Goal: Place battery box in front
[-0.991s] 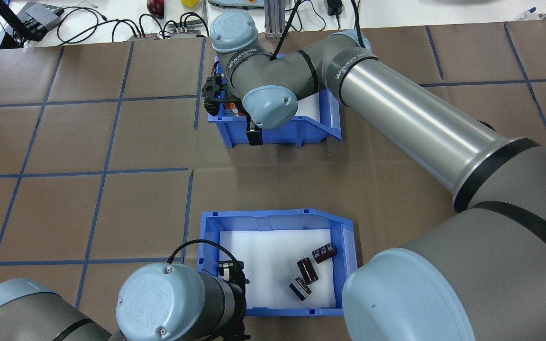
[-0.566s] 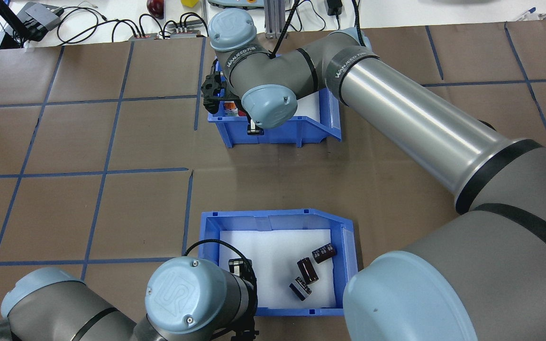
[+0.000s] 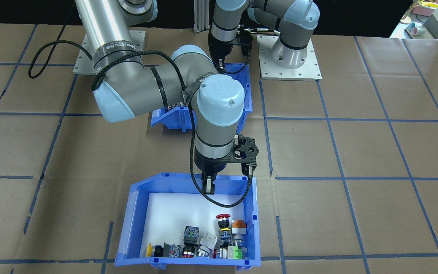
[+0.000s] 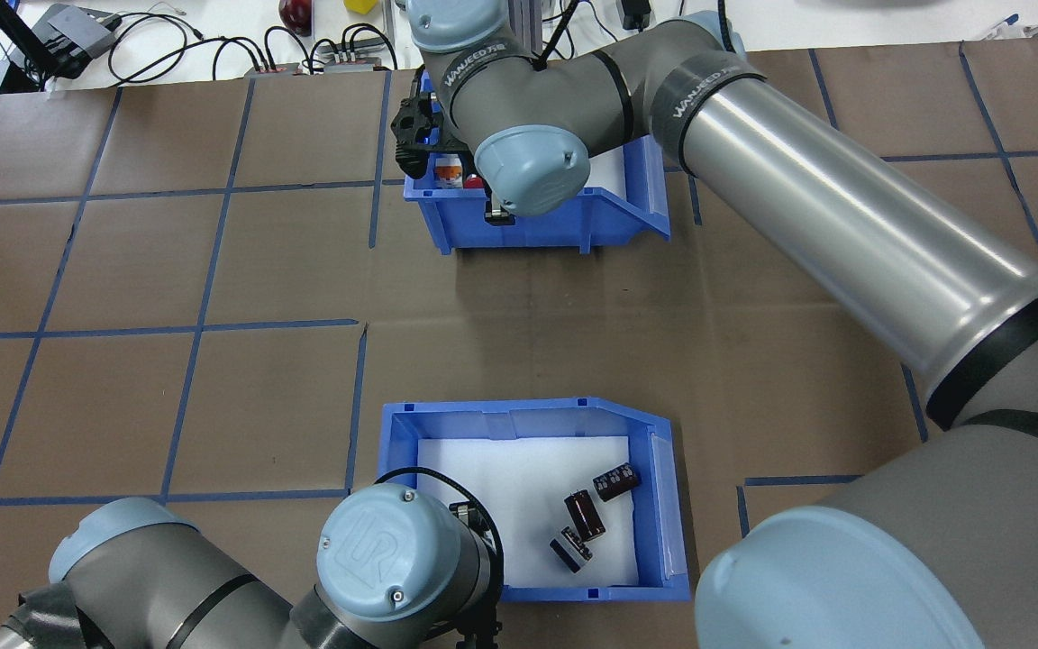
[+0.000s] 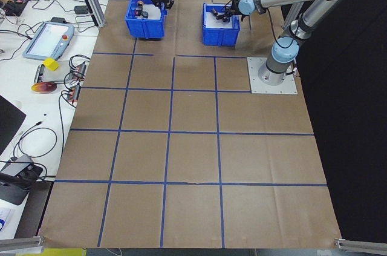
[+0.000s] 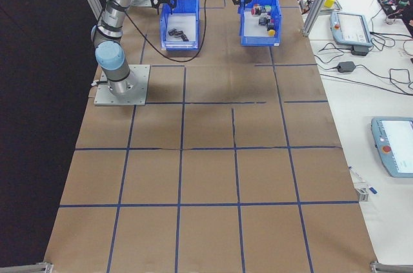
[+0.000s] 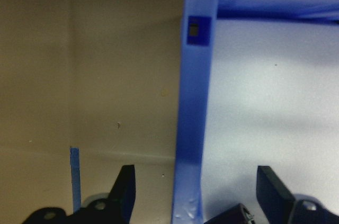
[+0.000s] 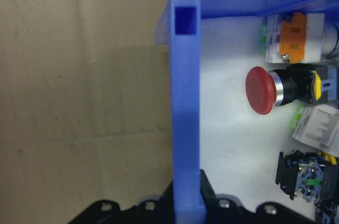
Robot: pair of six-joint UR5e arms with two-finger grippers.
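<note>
Since the earlier overhead frame, the switch bin point(image 4: 532, 221) has shifted farther from the robot, carried by the right tool point(image 4: 496, 209). Overhead, the battery box point(image 4: 532, 500) sits on the tabletop point(image 4: 168, 270) near the robot. Left wrist view: left tool point(image 7: 193, 192) spread wide, straddling the box wall. Right wrist view: right tool clamped on the switch bin's wall.
</note>
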